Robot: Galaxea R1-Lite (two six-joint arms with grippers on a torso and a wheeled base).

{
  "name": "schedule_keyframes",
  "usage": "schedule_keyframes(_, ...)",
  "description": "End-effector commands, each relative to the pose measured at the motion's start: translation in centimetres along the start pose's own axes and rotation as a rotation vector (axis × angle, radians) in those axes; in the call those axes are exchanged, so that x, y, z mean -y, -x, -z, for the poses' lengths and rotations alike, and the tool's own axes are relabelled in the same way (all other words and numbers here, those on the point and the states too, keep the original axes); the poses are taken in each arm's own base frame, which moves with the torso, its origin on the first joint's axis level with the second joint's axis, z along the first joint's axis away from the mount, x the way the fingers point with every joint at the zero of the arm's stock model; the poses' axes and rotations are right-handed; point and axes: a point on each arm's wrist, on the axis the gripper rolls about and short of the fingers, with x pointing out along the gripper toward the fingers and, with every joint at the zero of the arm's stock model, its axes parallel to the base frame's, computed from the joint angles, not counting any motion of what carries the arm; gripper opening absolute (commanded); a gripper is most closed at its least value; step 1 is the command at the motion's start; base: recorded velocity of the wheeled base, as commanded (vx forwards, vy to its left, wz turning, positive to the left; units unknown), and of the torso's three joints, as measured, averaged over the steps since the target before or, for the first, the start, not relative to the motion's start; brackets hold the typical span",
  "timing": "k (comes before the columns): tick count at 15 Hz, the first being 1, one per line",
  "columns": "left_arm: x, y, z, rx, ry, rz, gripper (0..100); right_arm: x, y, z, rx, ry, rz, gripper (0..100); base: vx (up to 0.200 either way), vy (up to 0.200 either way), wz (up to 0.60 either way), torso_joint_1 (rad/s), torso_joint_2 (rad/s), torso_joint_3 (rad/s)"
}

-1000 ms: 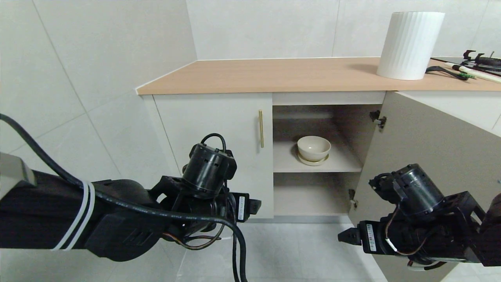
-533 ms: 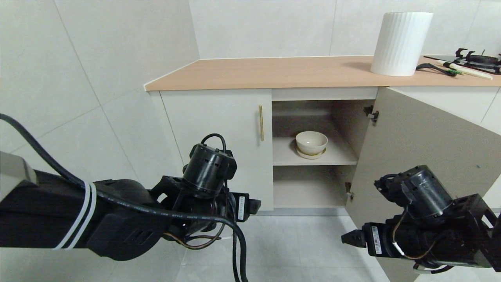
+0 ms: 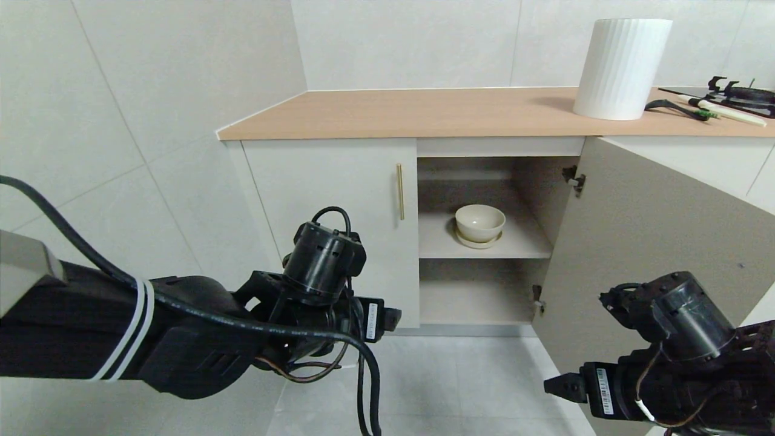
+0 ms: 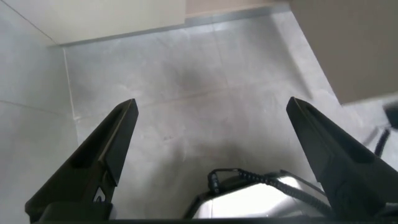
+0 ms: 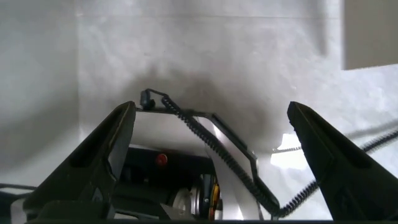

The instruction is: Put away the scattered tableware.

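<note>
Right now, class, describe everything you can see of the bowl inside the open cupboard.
The bowl is small, round and cream, smooth like glazed ceramic, with a plain rim. It stands upright, mouth up, and looks empty. It sits on a matching shallow plate, which rests on the cupboard's upper shelf, near the middle. Nothing else touches it.

Head view: bright, even, diffuse light. The white ribbed cylindrical container (image 3: 620,66) throws a soft shadow to its left on the light wooden countertop (image 3: 424,112). The open cabinet interior (image 3: 484,181) is dimmer, shaded at the top; the cream ceramic bowl (image 3: 479,221) is evenly lit. Tile joints bow near the edges. Wrist views: soft dark patches on the grey tiled floor (image 4: 205,93).
</note>
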Motion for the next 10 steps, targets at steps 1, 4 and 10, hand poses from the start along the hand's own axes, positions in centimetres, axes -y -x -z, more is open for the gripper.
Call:
schedule_keyframes(1, 0.1, -0.1, 0.1, -0.002, -0.001, 0.002, 100, 0.3, 0.2, 0.4, -0.006, -0.004, 0.003, 100, 0.000, -0.200, 0.00, 0.022, 0.00, 0.002)
schedule_keyframes(4, 0.1, -0.2, 0.1, -0.003, -0.001, 0.001, 100, 0.4, 0.4, 0.5, -0.002, -0.005, 0.004, 100, 0.000, -0.200, 0.00, 0.001, 0.00, 0.002)
schedule_keyframes(10, 0.1, -0.3, 0.1, -0.006, -0.001, 0.000, 100, 2.5, 0.3, 1.8, -0.039, -0.032, 0.064, 100, 0.000, -0.167, 0.00, 0.001, 0.00, 0.002)
